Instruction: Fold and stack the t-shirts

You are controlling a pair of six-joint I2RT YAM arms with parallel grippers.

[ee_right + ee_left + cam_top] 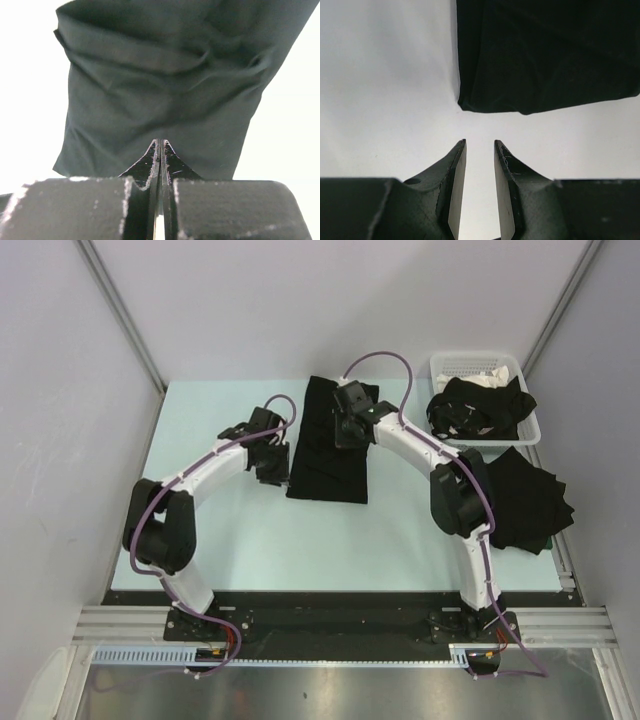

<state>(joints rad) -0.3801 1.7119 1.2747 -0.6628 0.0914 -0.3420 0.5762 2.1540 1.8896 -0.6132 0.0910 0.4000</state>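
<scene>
From above, the folded t-shirt (328, 445) is seen as a strip at mid-table, its long axis running away from the bases. The left gripper (270, 462) is set just beside its left edge, the right gripper (350, 430) over its far part. At the left wrist, the jaws are held apart and empty, a shirt corner ahead-right. At the right wrist, the jaws are pressed together over cloth.

Folded black t-shirt (328, 445) centred, flat t-shirt (530, 502) near right, crumpled t-shirt (480, 405) far right
</scene>
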